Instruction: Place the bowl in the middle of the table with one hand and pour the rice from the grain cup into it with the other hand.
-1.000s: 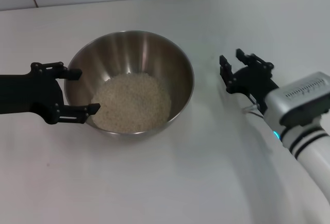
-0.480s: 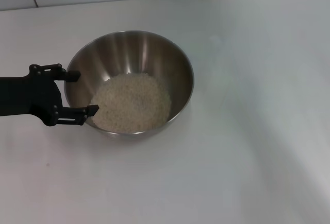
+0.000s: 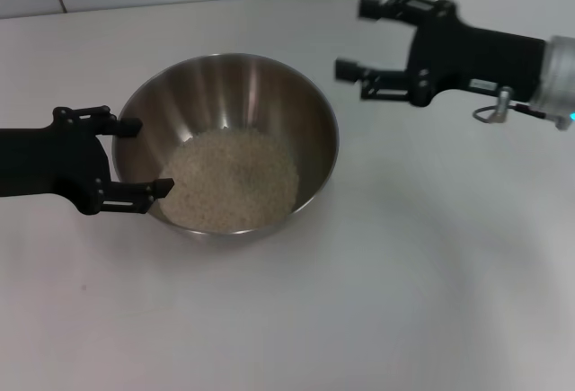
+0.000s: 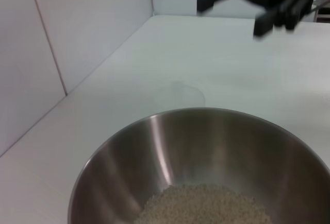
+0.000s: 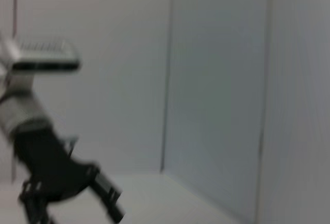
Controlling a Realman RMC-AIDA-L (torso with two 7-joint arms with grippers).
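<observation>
From my head camera I see the bowl (image 3: 229, 144) sitting on the white table (image 3: 359, 301), a little left of the middle, with the rice (image 3: 232, 178) heaped in its bottom toward the near side. My left gripper (image 3: 135, 157) reaches in from the left edge, its two fingers spread wide; one fingertip (image 3: 162, 188) is over the bowl's near-left rim and the other (image 3: 131, 126) reaches over the rim farther back, so the jaws overhang the bowl's left side without pinching it.

My right gripper (image 3: 358, 39) hangs above the table at the far right, well apart from the bowl, pointing left with its jaws spread and nothing between them (the silver wrist trails off the right edge).

The left wrist camera looks over the bowl (image 4: 206, 167) and the rice (image 4: 206, 206) toward the far side, where the right gripper (image 4: 234, 13) shows up high and open. I cannot find the grain cup in any view. The right wrist camera gives me only blurred wall panels and, low in the corner, the left gripper (image 5: 72, 193).
</observation>
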